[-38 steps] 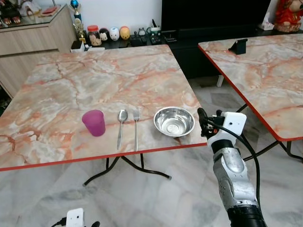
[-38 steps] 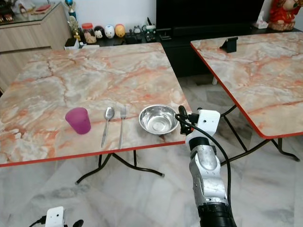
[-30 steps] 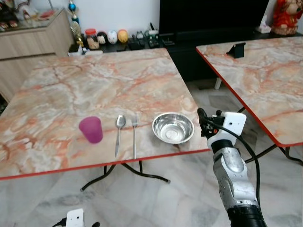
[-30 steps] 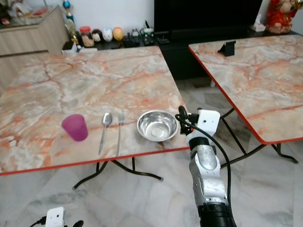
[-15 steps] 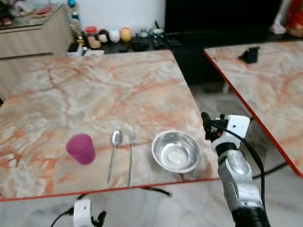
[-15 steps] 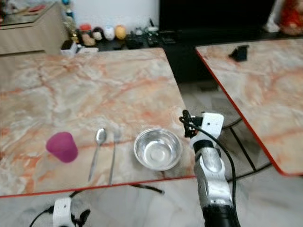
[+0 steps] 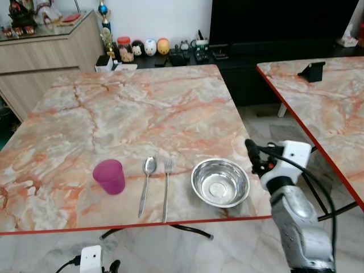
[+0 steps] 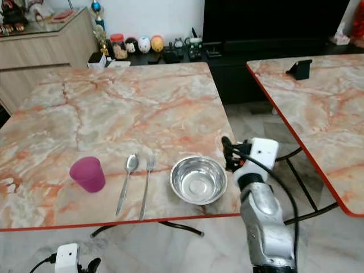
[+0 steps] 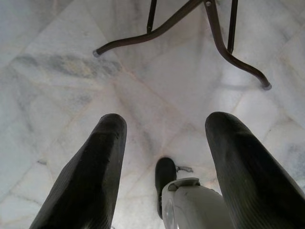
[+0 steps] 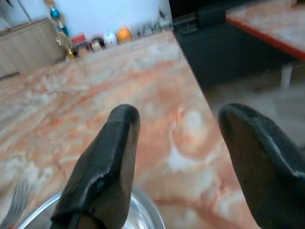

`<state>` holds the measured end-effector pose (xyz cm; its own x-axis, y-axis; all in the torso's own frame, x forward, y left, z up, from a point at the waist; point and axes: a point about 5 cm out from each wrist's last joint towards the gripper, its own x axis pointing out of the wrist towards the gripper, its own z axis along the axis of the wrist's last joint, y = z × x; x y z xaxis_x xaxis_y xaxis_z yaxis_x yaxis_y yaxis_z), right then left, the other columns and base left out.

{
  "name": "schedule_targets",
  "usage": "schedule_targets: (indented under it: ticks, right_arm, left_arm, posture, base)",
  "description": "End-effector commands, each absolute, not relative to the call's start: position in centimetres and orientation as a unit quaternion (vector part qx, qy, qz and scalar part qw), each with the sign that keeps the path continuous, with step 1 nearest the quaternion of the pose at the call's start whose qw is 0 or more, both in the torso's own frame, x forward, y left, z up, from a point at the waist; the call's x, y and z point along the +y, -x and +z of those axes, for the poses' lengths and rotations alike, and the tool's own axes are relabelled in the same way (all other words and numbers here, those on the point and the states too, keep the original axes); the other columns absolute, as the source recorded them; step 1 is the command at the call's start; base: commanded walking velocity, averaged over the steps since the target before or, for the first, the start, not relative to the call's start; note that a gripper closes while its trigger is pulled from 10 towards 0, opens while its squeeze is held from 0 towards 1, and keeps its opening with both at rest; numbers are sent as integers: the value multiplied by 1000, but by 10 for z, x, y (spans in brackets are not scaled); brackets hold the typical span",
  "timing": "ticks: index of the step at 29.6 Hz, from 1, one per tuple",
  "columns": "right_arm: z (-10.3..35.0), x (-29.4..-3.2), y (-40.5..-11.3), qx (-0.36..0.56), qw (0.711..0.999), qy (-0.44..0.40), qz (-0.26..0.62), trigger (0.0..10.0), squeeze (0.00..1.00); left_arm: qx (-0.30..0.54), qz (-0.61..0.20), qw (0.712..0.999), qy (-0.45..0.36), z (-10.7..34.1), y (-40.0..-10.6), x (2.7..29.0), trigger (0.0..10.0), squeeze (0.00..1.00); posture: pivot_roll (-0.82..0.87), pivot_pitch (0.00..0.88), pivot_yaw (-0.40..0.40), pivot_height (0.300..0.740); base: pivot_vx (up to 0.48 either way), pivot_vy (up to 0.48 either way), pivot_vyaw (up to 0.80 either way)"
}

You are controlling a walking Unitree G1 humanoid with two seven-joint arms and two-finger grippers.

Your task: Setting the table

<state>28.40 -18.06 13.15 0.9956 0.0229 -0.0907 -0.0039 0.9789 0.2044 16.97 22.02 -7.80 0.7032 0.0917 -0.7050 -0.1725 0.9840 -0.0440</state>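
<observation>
On the near edge of the marble table (image 7: 142, 108) stand, in a row, a purple cup (image 7: 109, 176), a spoon (image 7: 147, 177), a fork (image 7: 166, 187) and an empty steel bowl (image 7: 220, 182). My right gripper (image 7: 250, 152) hovers at the table's right edge, just right of the bowl, fingers open and holding nothing; in its wrist view the right gripper (image 10: 178, 124) looks across the bowl's rim (image 10: 147, 214) and the tabletop. My left gripper (image 9: 167, 124) hangs low over the floor, open and empty.
A second marble table (image 7: 330, 102) stands to the right with a black stand (image 7: 311, 71) on it; a floor gap lies between the tables. Behind are a wooden cabinet (image 7: 45, 51) and a dark console with figurines (image 7: 151, 46). Table legs (image 9: 190, 28) cross the floor.
The camera has shifted and drawn nearer to the table. The cup, spoon, fork and bowl keep their places. My right gripper stays beside the bowl.
</observation>
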Motion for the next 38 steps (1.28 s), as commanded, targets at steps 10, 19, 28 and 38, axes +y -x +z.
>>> schedule_targets:
  ticks: [10, 19, 28, 38]
  right_arm:
    - [120, -175, -270, 134, 968, -208, 45, 10000, 0]
    - [106, -175, -265, 189, 957, -213, 51, 10000, 0]
    - [99, -177, -264, 213, 953, -208, 48, 10000, 0]
    - [91, -169, -269, 234, 947, -209, 62, 10000, 0]
  left_arm:
    - [391, 70, 917, 50, -80, -172, 215, 10000, 0]
    - [401, 74, 911, 52, -81, -169, 215, 10000, 0]
    - [405, 73, 910, 49, -82, -167, 218, 10000, 0]
    - [412, 77, 907, 48, -84, -159, 223, 10000, 0]
  posture:
    - [-91, 0, 42, 740]
    - [-85, 0, 43, 740]
    - [-84, 0, 44, 740]
    - [-80, 0, 42, 740]
  base:
    - [0, 0, 0]
    - [0, 0, 0]
    - [0, 0, 0]
    - [0, 0, 0]
